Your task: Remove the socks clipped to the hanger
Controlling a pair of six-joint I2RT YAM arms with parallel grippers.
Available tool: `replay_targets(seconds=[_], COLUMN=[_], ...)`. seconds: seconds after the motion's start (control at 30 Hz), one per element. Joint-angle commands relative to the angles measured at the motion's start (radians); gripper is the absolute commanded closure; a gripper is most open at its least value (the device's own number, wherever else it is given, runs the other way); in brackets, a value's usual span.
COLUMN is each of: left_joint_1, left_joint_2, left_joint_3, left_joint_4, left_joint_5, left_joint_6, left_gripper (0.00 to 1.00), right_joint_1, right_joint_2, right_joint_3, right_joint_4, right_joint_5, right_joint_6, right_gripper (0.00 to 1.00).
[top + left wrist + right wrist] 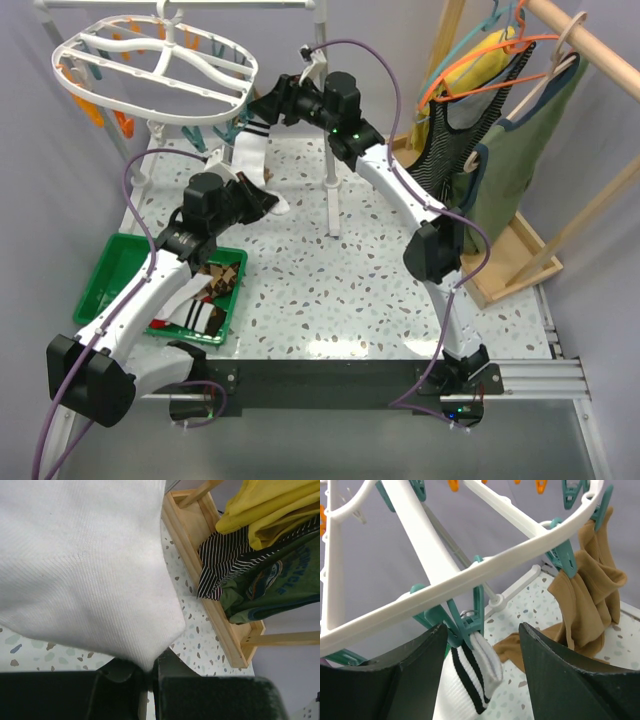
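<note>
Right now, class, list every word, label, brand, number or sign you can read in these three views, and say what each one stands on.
Green garment: curved blue lettering around a printed emblem, too blurred and creased to read.
Hanger and striped sock: no text on them.
Nothing else in any view carries readable words or numbers.

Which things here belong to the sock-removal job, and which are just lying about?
Job: hanger, striped white sock, tan sock, teal clips, green bin.
Lying about: striped tank top, green garment, wooden rack.
</note>
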Motion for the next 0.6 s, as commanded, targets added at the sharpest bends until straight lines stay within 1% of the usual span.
replay_targets(seconds=[0.0,0.37,0.57], left_joint_1=[-0.004,-0.004,-0.004], left_joint_2=[0.000,-0.004,-0.003], left_joint_3=[0.047,0.036,0.035], left_joint_4=[0.016,0.005,0.007], left_joint_5=[0.024,0.037,0.040], left_joint_6=[-0.011,-0.014,-0.022], left_gripper=[1.00,1.00,1.00], right_joint_1=[0.011,0.042,0.046], right_joint_2=[0.026,0.052,0.061], right_joint_3=[0.074,0.105,0.108], right_joint_4=[0.069,0.111,0.154], right_joint_5=[0.033,0.062,0.087], right_joint_6=[0.020,0.014,0.054], right_gripper=[0.41,0.42,0.42])
